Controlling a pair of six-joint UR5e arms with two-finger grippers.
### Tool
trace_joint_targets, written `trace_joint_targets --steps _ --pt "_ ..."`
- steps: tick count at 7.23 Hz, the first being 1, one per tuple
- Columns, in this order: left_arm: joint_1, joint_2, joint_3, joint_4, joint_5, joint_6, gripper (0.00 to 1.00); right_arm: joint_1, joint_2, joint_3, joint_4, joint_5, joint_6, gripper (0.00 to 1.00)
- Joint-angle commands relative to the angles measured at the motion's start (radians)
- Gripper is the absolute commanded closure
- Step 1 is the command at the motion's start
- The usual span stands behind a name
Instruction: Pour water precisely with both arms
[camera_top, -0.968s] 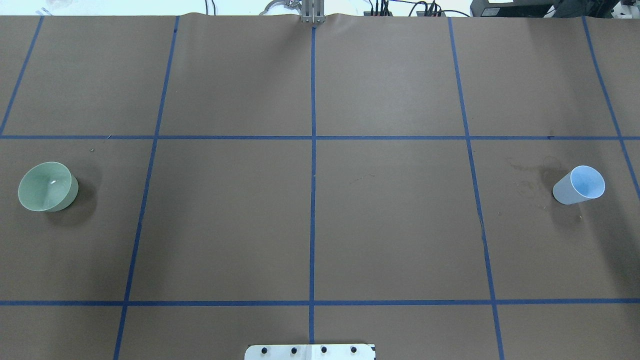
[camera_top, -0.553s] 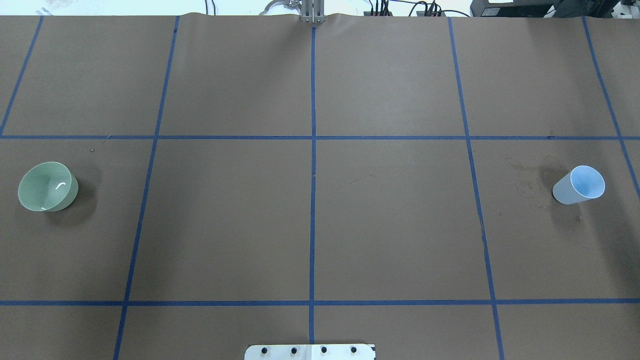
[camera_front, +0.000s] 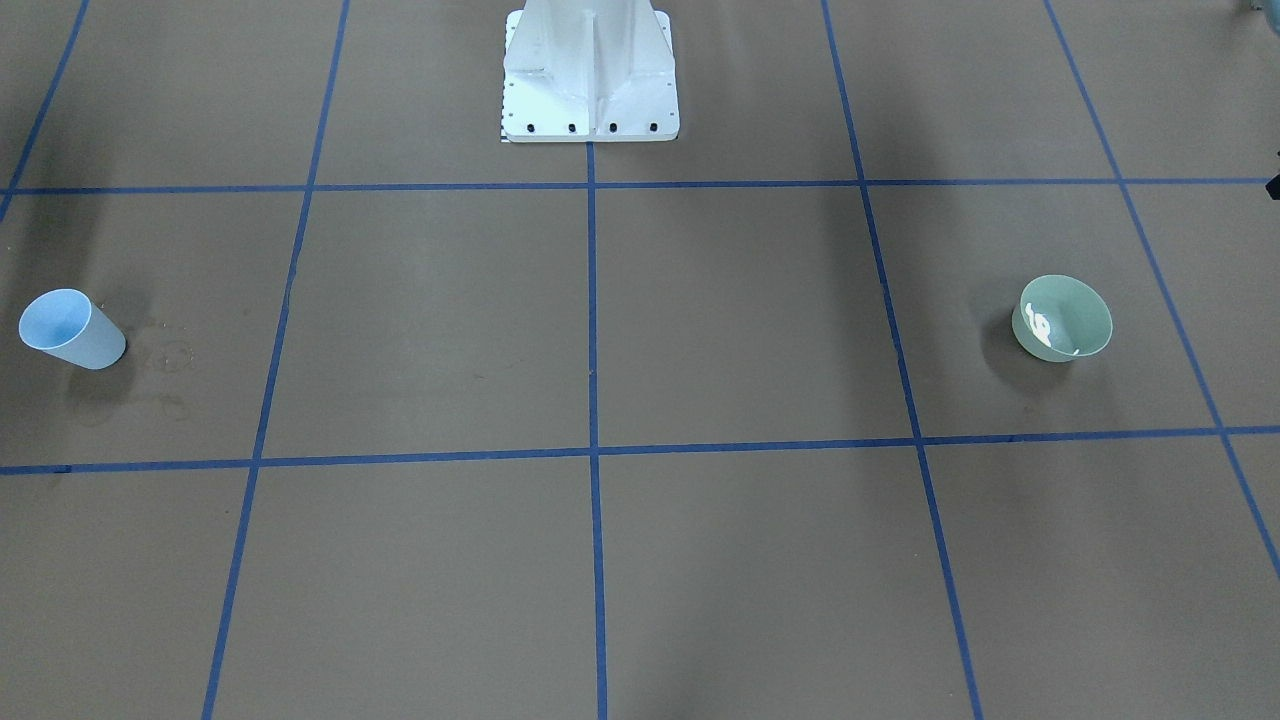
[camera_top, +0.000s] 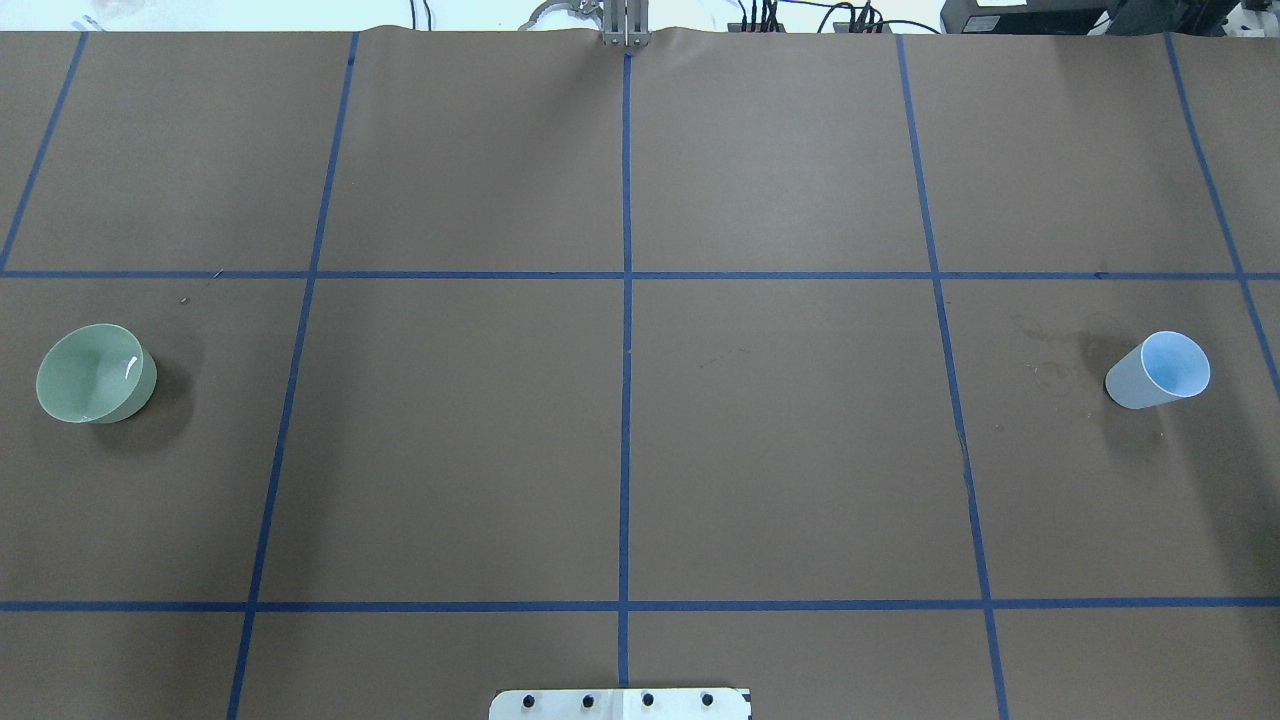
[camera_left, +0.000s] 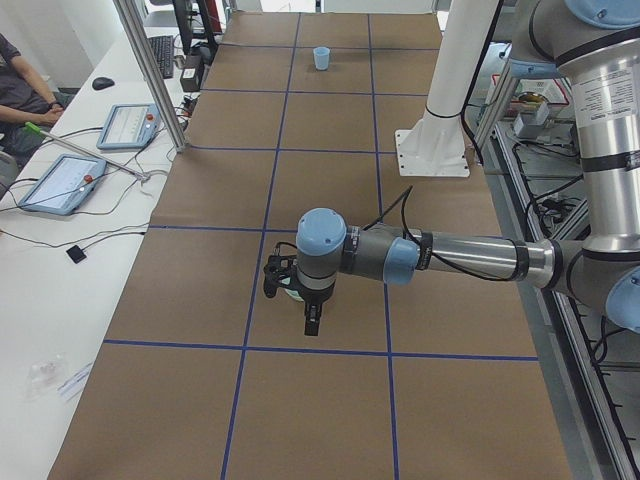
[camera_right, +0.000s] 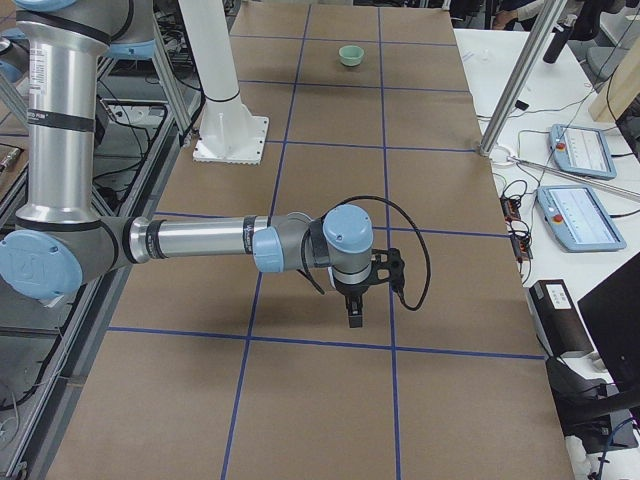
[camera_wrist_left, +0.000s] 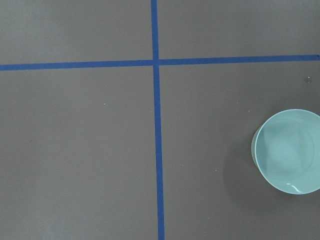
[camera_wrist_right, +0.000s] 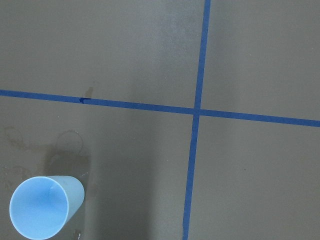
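Water (camera_top: 131, 366) glints in a smooth, round pale-green bowl (camera_top: 85, 378); a tapered light-blue cup (camera_top: 1157, 372) stands well apart. Left gripper (camera_left: 311, 324) and right gripper (camera_right: 355, 317): I cannot tell how far open.

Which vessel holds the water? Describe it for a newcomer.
On the brown table taped into blue squares, go to the end on the robot's left. A pale green bowl stands there. Unlike the tall blue cup at the opposite end, it is wide, low and glints white with water.

brown table (camera_top: 780, 450) with blue tape grid (camera_top: 626, 450) carries a green bowl (camera_top: 95, 373) and blue cup (camera_top: 1158, 371).
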Motion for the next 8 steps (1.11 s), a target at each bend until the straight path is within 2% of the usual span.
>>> trace_joint_targets --steps 1,2,3,4,5,8 --pt "-0.005 -0.010 -0.009 0.001 -0.002 -0.065 0.00 -0.004 0.001 0.001 -0.002 -0.028 0.000 0.01" --pt "-0.016 -0.016 -0.008 0.015 0.000 -0.073 0.00 -0.047 0.006 -0.003 -0.002 -0.045 0.000 0.01" --pt "-0.014 -0.059 -0.015 0.096 0.000 -0.072 0.00 -0.091 0.038 -0.014 -0.030 -0.046 0.000 0.01" --pt "-0.014 -0.120 -0.023 0.204 0.001 -0.064 0.00 -0.093 0.109 -0.040 -0.124 -0.045 -0.002 0.01" --pt "-0.005 -0.127 -0.024 0.222 0.010 -0.058 0.00 -0.093 0.125 -0.040 -0.181 -0.046 -0.016 0.01" --pt "-0.005 -0.121 -0.018 0.221 0.000 0.001 0.00 -0.092 0.109 -0.043 -0.185 -0.030 -0.016 0.01"
